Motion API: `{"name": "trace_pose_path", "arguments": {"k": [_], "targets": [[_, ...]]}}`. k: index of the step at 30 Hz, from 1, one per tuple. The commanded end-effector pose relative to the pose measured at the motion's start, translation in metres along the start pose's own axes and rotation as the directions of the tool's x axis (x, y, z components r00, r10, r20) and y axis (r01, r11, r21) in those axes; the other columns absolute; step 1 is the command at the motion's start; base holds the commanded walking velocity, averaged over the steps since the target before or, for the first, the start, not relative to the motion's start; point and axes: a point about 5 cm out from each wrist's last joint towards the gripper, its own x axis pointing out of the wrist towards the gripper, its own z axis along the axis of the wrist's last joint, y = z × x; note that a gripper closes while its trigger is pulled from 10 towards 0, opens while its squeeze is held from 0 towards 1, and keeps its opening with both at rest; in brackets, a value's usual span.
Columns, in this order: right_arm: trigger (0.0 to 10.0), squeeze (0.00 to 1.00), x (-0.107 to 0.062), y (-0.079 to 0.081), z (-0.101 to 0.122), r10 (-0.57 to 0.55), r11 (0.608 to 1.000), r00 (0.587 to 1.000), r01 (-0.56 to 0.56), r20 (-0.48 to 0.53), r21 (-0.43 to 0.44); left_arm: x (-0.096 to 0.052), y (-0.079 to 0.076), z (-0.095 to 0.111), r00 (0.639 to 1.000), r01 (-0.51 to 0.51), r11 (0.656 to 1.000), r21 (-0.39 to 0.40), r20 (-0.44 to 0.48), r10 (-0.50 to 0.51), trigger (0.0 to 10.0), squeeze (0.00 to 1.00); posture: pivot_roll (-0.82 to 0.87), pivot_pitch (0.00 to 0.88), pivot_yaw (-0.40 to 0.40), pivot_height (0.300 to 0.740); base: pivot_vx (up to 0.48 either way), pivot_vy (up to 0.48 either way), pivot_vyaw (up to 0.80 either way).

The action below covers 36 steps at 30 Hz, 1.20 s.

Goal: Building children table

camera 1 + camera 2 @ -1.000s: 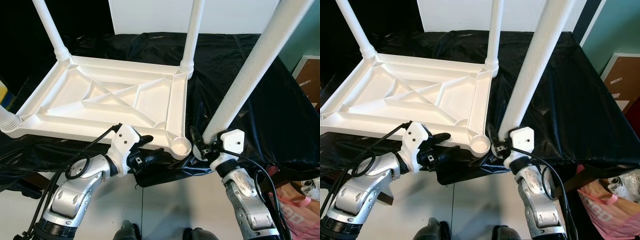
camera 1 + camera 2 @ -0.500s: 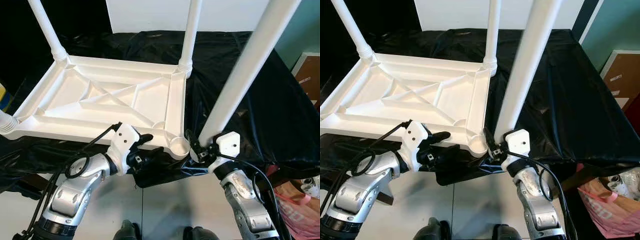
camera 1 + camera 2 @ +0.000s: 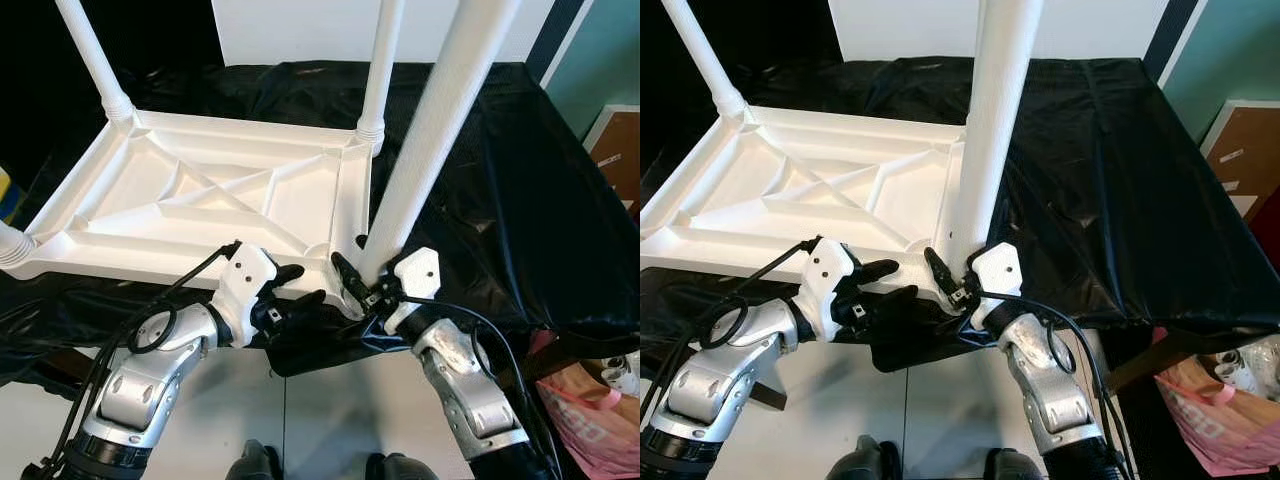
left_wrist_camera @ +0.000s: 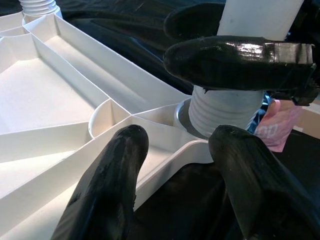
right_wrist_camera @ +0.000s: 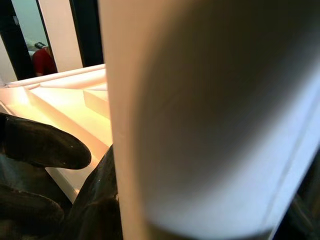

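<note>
A makeshift assembly spot in an indoor room, apparently a home or test space rather than a workshop. A work surface is draped in crinkled black plastic sheeting [image 3: 520, 200], with a white panel [image 3: 300, 30] propped behind it and a pale tiled floor [image 3: 300, 410] below. A teal wall [image 3: 610, 60] and a cork board [image 3: 620, 150] stand at the right, where a pink printed bag [image 3: 590, 385] sits on the floor.
</note>
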Motion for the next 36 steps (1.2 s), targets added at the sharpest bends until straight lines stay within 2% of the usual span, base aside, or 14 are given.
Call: {"name": "trace_pose_path", "arguments": {"k": [1,8,10,11,13,14,15,18,25,30,31,33,34,36], "targets": [[10.0,0.00,-0.005,0.002,-0.010,0.006,1.000,0.999,-0.006,-0.049,0.010,-0.002,-0.001,-0.005,1.000,0.007,1.000,-0.008,-0.012,-0.007,10.0,0.00,0.03,0.140,-0.012,0.740,0.000,0.000,0.00],[10.0,0.00,-0.008,-0.005,-0.005,-0.036,0.999,0.999,0.037,-0.030,0.004,-0.003,0.003,-0.007,0.999,-0.025,1.000,0.001,-0.021,0.025,10.0,0.00,0.04,0.137,-0.016,0.740,0.000,0.000,0.00],[10.0,0.00,-0.009,-0.012,0.001,-0.079,0.997,0.997,0.079,-0.006,0.008,-0.003,0.008,-0.009,0.998,-0.059,0.998,0.012,-0.026,0.059,10.0,0.00,0.03,0.135,-0.014,0.740,0.000,0.000,0.00],[10.0,0.00,-0.009,-0.022,0.012,-0.144,0.990,0.989,0.144,0.038,0.013,-0.003,0.016,-0.009,0.993,-0.116,0.993,0.031,-0.023,0.117,10.0,0.00,0.03,0.130,-0.010,0.740,0.000,0.000,0.00],[10.0,0.00,-0.009,-0.022,0.012,-0.144,0.990,0.989,0.144,0.038,0.013,-0.003,0.016,-0.009,0.993,-0.116,0.993,0.031,-0.023,0.117,10.0,0.00,0.03,0.130,-0.010,0.740,0.000,0.000,0.00],[10.0,0.00,-0.008,-0.030,0.021,-0.198,0.980,0.977,0.197,0.076,0.018,-0.002,0.024,-0.008,0.985,-0.169,0.985,0.036,-0.014,0.169,10.0,0.00,0.03,0.128,-0.007,0.740,0.000,0.000,0.00],[10.0,0.00,-0.008,-0.030,0.021,-0.198,0.980,0.977,0.197,0.076,0.018,-0.002,0.024,-0.008,0.985,-0.169,0.985,0.036,-0.014,0.169,10.0,0.00,0.03,0.128,-0.007,0.740,0.000,0.000,0.00],[10.0,0.00,-0.007,-0.046,0.030,-0.300,0.953,0.946,0.303,0.120,-0.003,0.000,0.036,-0.002,0.968,-0.250,0.968,0.036,0.028,0.249,10.0,0.00,0.02,0.121,0.000,0.740,0.000,0.000,0.00],[10.0,0.00,-0.008,-0.059,0.025,-0.388,0.919,0.916,0.393,0.106,-0.036,0.002,0.046,0.004,0.943,-0.326,0.945,0.009,0.071,0.324,10.0,0.00,0.03,0.112,0.010,0.740,0.000,0.000,0.00],[10.0,0.00,-0.008,-0.061,0.023,-0.408,0.909,0.907,0.414,0.100,-0.041,0.003,0.049,0.007,0.929,-0.360,0.933,-0.002,0.088,0.359,10.0,0.00,0.04,0.111,0.009,0.740,0.000,0.000,0.00],[10.0,0.00,-0.009,-0.063,0.021,-0.426,0.901,0.900,0.431,0.093,-0.049,0.004,0.053,0.010,0.909,-0.401,0.916,-0.030,0.112,0.402,10.0,0.00,0.04,0.110,0.007,0.740,0.000,0.000,0.00],[10.0,0.00,-0.009,-0.063,0.021,-0.426,0.901,0.900,0.431,0.093,-0.049,0.004,0.053,0.010,0.909,-0.401,0.916,-0.030,0.112,0.402,10.0,0.00,0.04,0.110,0.007,0.740,0.000,0.000,0.00],[10.0,0.00,-0.010,-0.066,0.020,-0.447,0.890,0.890,0.453,0.083,-0.059,0.005,0.056,0.014,0.881,-0.446,0.892,-0.070,0.139,0.452,10.0,0.00,0.05,0.107,-0.001,0.740,0.000,0.000,0.00],[10.0,0.00,-0.010,-0.066,0.020,-0.447,0.890,0.890,0.453,0.083,-0.059,0.005,0.056,0.014,0.881,-0.446,0.892,-0.070,0.139,0.452,10.0,0.00,0.05,0.107,-0.001,0.740,0.000,0.000,0.00]]}}
